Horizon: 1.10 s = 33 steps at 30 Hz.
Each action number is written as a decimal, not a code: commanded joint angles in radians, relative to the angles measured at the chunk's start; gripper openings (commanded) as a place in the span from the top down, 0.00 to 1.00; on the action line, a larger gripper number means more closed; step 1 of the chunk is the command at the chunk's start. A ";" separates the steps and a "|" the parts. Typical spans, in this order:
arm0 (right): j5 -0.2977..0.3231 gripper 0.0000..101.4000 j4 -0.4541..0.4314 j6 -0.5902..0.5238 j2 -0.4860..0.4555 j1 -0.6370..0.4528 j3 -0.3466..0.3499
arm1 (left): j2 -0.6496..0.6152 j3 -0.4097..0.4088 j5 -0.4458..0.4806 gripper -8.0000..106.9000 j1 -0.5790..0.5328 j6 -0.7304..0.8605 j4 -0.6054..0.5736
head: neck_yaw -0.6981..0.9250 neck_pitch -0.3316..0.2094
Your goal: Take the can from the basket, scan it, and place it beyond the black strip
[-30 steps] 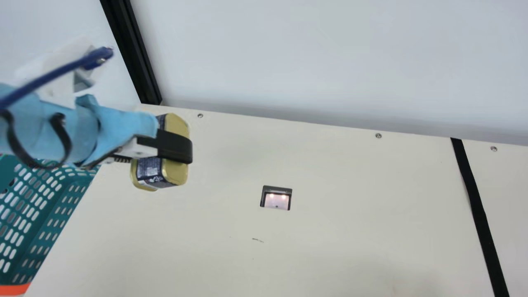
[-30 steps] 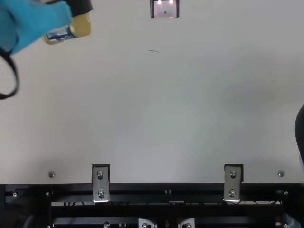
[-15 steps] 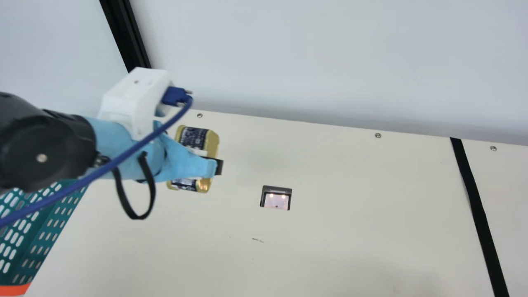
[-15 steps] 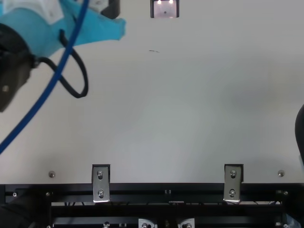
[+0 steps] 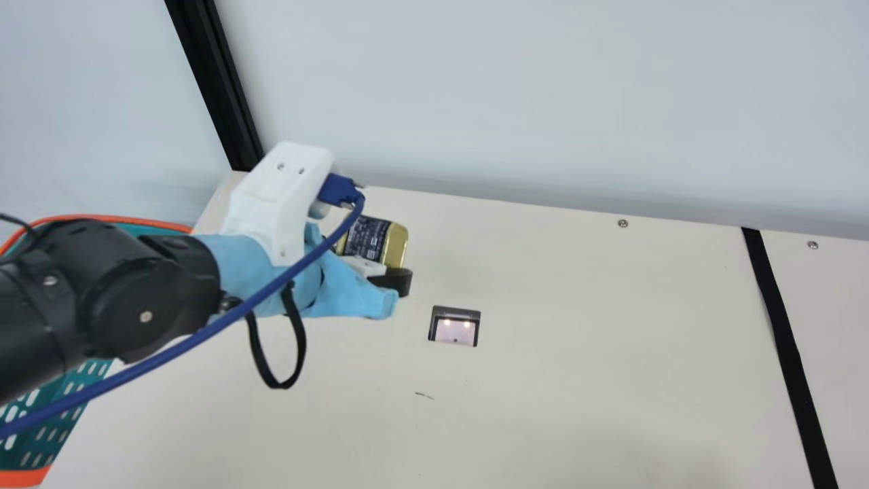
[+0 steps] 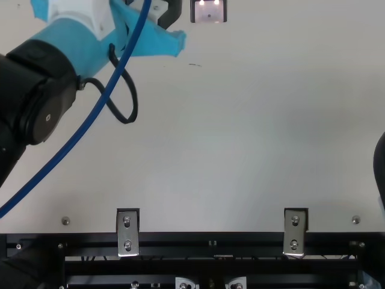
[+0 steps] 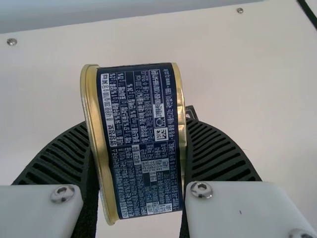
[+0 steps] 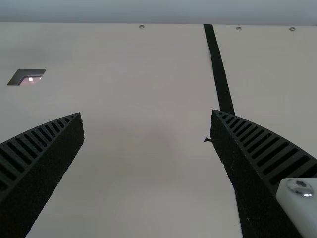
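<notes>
One boxy navy-gold can (image 7: 146,183) pinched by black left gripper (image 7: 136,122)!
Best turned slowly over the lit square scanner (image 5: 455,331), main-view four-thirty from it; black right gripper (image 8: 147,114) spread.

left gripper (image 5: 394,284) brought much closer to the scanner (image 5: 455,331), the can (image 5: 371,238) carried along in its fingers and now near the scanner, black arm joint (image 5: 144,299) come into view farther from the scanner
</notes>
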 commanded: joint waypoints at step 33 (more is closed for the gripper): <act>0.000 0.00 0.000 0.000 0.000 0.000 0.000 | 0.141 0.108 -0.575 0.84 -0.083 0.003 0.053 | -0.010 0.000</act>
